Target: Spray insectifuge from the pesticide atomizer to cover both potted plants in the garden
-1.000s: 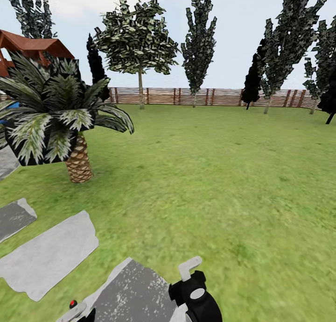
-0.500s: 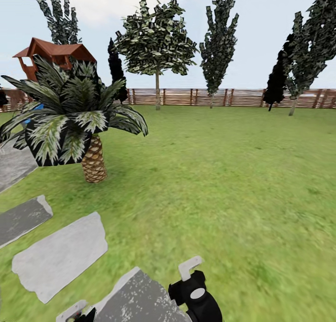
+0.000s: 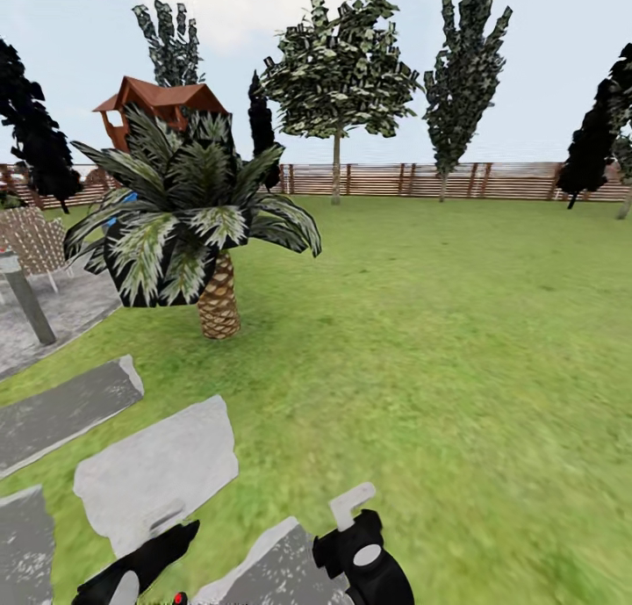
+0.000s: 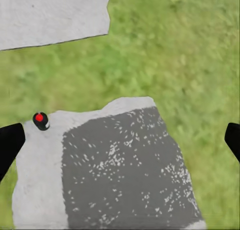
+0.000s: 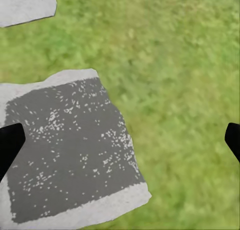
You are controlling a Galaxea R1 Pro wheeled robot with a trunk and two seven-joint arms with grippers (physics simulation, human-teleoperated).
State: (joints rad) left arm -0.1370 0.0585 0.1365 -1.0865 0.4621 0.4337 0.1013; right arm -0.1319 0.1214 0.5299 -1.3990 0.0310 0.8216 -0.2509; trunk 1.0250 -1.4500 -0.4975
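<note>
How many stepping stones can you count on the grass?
4: one far left, one middle, one at the bottom-left corner, one by the arms. More may lie outside the picture.

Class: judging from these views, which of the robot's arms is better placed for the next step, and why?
Left, tentatively. Both the left gripper and the right gripper hang open over a stepping stone, but only the left has the small red-topped bottle between its fingers, and the paved area lies on the robot's left.

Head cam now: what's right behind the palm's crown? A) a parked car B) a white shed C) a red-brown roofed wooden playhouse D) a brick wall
C: a red-brown roofed playhouse rises just behind the palm, in front of the slatted fence.
</note>
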